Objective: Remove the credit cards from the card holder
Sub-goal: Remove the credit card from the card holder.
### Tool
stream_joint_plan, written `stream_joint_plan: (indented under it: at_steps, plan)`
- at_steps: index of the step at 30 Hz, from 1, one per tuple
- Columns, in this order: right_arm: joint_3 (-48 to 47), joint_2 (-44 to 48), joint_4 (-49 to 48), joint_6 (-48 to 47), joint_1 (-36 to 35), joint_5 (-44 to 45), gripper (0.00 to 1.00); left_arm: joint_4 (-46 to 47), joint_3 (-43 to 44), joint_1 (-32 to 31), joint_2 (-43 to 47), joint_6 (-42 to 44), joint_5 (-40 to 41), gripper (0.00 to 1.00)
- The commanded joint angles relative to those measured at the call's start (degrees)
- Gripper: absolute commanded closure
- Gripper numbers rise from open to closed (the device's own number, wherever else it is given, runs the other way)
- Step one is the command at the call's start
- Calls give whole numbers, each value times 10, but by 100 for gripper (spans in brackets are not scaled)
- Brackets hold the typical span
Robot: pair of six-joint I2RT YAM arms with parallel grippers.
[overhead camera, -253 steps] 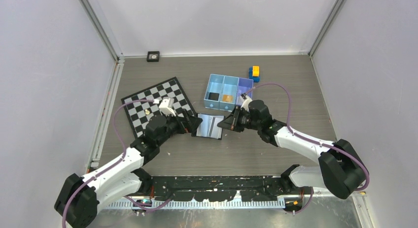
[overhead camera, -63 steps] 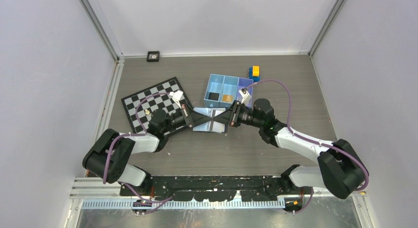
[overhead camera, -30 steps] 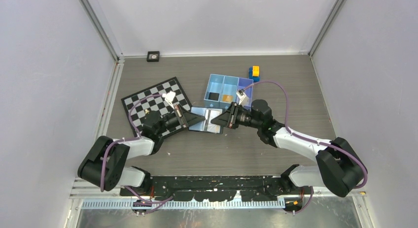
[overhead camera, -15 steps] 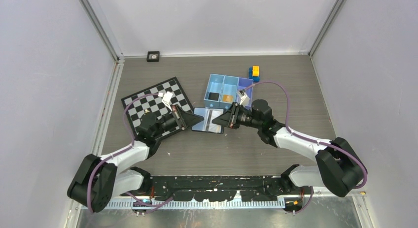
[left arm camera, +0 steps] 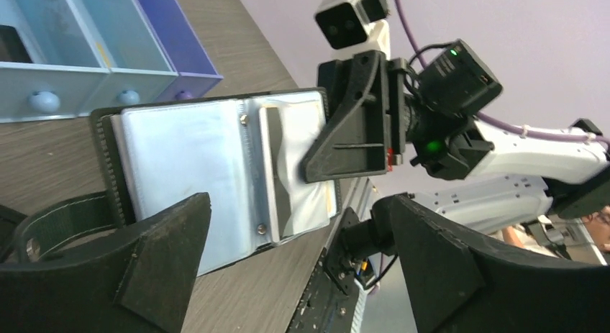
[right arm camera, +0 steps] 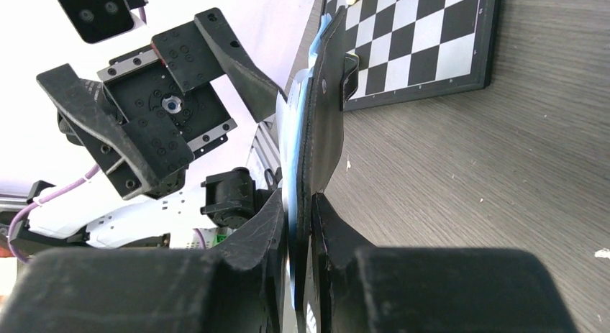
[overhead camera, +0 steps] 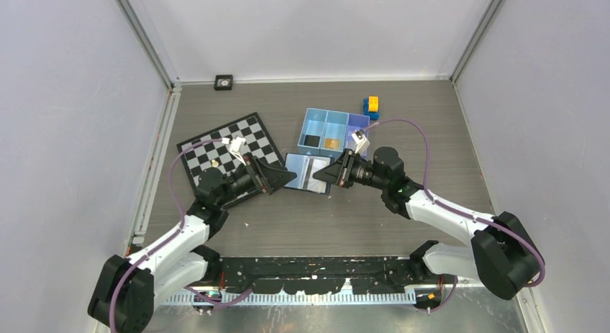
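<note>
- Top view: the card holder (overhead camera: 306, 173) is being kept open flat just in front of the light-blue tray (overhead camera: 323, 111), on the side toward the arm bases and nearly touching it. The holder's edge below the tray's purple end is being pinched by the right gripper (overhead camera: 327, 176). The left gripper (overhead camera: 282, 178) is being held spread wide at the opposite edge, off the tray's near-left corner, with nothing gripped. Something gold-orange is parked in the tray's middle compartment, but it's too small to be called a card or not.
- Left wrist: the pale inner faces are being shown to this camera, with the tray right behind the holder. A silvery-grey card (left arm camera: 288, 196) with a dark stripe looks to be tucked into the half that's being clamped. My guess is that only the card's free edge should be taken by the open fingers, not the pocket with it. It should then be drawn out along the pocket. Which way that pocket opens can't be told from here.
- Right wrist: the black cover and pale lining are being squeezed together between the clenched fingers (right arm camera: 252, 229), with the chessboard (right arm camera: 410, 38) beyond. That clamp probably should be kept firm so the holder isn't dragged off from the tray. If the card is being pinched too, it won't slide, so that's worth checking.
</note>
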State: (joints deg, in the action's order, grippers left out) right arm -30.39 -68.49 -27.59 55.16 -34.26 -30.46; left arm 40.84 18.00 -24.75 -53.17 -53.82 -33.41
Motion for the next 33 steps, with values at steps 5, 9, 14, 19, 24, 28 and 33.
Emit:
stream_joint_plan:
  at_steps: [5,9,14,19,24,28,33]
  plan:
    - [-1,38,7,-29,7,38,99,-28,104,-1,-88,-44,32,6]
    - [-1,45,32,-29,8,90,100,6,145,-1,-151,-17,7,15]
    - [19,61,30,-62,9,142,100,9,131,-8,-154,15,18,18]
    - [19,76,60,-100,15,130,100,9,82,-54,-135,61,58,20]
    - [10,32,26,-76,41,61,100,9,82,-99,-154,78,79,26]
    - [11,17,13,-68,58,41,100,18,75,-103,-152,85,83,27]
    - [15,24,15,-72,59,41,100,20,65,-103,-151,80,99,28]
